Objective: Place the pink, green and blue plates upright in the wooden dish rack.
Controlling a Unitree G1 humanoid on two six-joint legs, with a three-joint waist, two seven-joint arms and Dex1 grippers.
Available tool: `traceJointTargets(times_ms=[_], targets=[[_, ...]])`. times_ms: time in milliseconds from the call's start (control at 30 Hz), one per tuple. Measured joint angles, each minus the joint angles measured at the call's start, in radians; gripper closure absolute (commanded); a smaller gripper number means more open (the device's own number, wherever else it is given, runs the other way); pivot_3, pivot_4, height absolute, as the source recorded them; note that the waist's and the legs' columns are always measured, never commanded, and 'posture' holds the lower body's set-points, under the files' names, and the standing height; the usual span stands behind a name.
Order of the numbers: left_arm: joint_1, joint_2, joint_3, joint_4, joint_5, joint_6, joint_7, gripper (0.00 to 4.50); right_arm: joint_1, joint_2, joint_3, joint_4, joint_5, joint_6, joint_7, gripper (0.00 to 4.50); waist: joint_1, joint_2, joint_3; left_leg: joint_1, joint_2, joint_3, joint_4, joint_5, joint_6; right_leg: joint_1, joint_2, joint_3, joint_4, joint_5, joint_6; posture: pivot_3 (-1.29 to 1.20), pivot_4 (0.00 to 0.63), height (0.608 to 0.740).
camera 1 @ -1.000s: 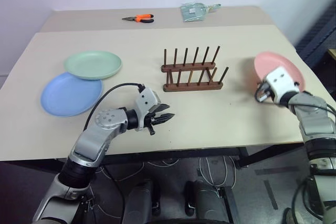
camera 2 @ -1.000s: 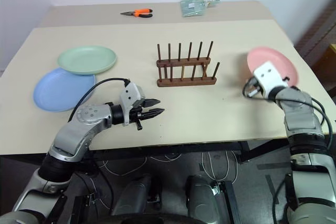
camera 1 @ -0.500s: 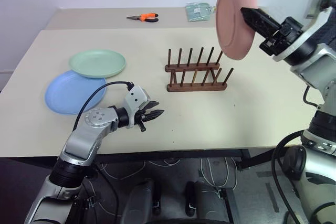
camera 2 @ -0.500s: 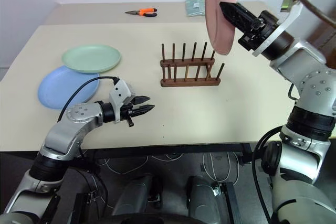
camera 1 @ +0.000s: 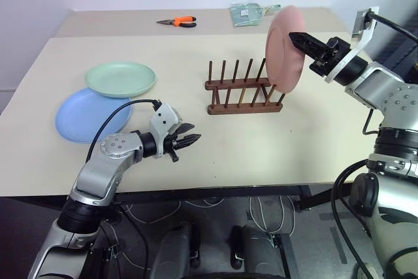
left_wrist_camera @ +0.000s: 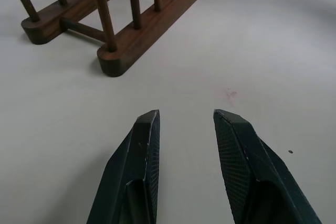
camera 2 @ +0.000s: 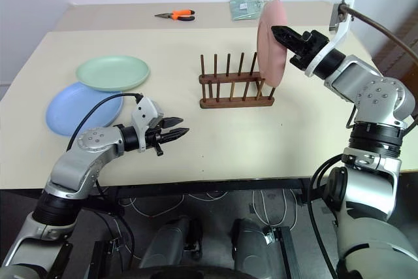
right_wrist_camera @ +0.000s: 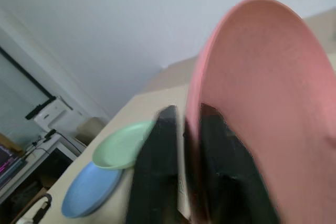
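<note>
I see the big tan table (camera 1: 274,142) first. My right gripper (camera 1: 299,36) pinches the rim of the pink plate (camera 1: 285,49) and holds it up on its edge in the air, just over the right end of the wooden dish rack (camera 1: 243,89). The rack stands near the middle of the table, and its pegs hold nothing. The blue plate (camera 1: 85,114) lies flat on the left side, and the green plate (camera 1: 121,79) lies on its far edge. My left gripper (camera 1: 188,140) hangs low over the table in front of the rack, its fingers (left_wrist_camera: 140,153) a little apart with nothing between them. Orange pliers (camera 1: 175,22) lie at the far side.
</note>
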Motion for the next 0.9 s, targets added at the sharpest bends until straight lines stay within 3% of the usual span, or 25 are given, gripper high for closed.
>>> traceJointTargets(times_ms=[67, 167, 233, 367, 533, 767, 900], targets=[[0.003, -0.009, 0.008, 0.000, -0.014, 0.002, 0.004, 2.07, -0.012, 0.001, 0.013, 0.004, -0.039, -0.036, 0.002, 1.53, 0.000, 0.000, 0.000, 0.000, 0.000, 0.000, 0.000, 0.000, 0.000, 0.000, 0.000, 0.000, 0.000, 0.000, 0.000, 0.00, 0.150, 0.740], [0.008, -0.029, 0.040, 0.000, -0.042, 0.004, 0.018, 0.57, -0.016, 0.002, 0.073, 0.005, -0.171, -0.176, 0.000, 1.47, -0.001, 0.000, 0.000, 0.000, 0.000, 0.000, 0.000, 0.000, 0.000, 0.000, 0.000, 0.000, 0.000, 0.000, 0.000, 0.00, 0.150, 0.740], [0.005, -0.059, 0.084, 0.001, -0.057, 0.006, 0.060, 0.05, -0.014, -0.004, 0.118, 0.002, -0.273, -0.296, 0.006, 1.47, -0.001, 0.000, 0.000, 0.000, 0.000, 0.000, 0.000, 0.000, 0.000, -0.001, 0.000, 0.000, 0.000, 0.000, 0.001, 0.00, 0.150, 0.740], [-0.073, -0.161, 0.257, 0.024, -0.091, 0.004, 0.248, 0.05, -0.014, -0.024, 0.151, -0.030, -0.437, -0.520, 0.005, 1.47, 0.002, 0.000, 0.000, -0.001, 0.000, 0.000, 0.000, 0.000, 0.000, -0.001, 0.000, 0.000, 0.000, 0.000, 0.002, 0.00, 0.150, 0.740], [-0.260, -0.196, 0.480, 0.094, -0.053, 0.069, 0.619, 0.00, 0.020, -0.099, 0.157, -0.190, -0.468, -0.603, 0.128, 0.08, 0.001, -0.001, 0.001, 0.000, 0.000, 0.000, 0.000, 0.000, 0.000, 0.000, 0.001, 0.000, 0.000, 0.000, 0.003, 0.00, 0.150, 0.740], [-0.380, -0.216, 0.648, 0.167, 0.003, 0.333, 0.964, 0.00, 0.212, -0.131, 0.317, -0.579, -0.331, -0.412, 0.342, 0.08, 0.003, -0.004, 0.001, 0.000, 0.000, -0.001, 0.000, 0.000, 0.000, 0.001, 0.000, 0.000, 0.000, 0.000, 0.003, 0.00, 0.150, 0.740], [-0.436, -0.225, 0.729, 0.229, 0.001, 0.452, 1.046, 0.00, 0.253, -0.116, 0.375, -0.644, -0.326, -0.375, 0.357, 0.08, 0.008, -0.007, 0.003, 0.000, -0.002, -0.002, 0.001, 0.000, 0.000, 0.001, 0.000, 0.000, 0.000, 0.000, 0.004, 0.00, 0.150, 0.740]])
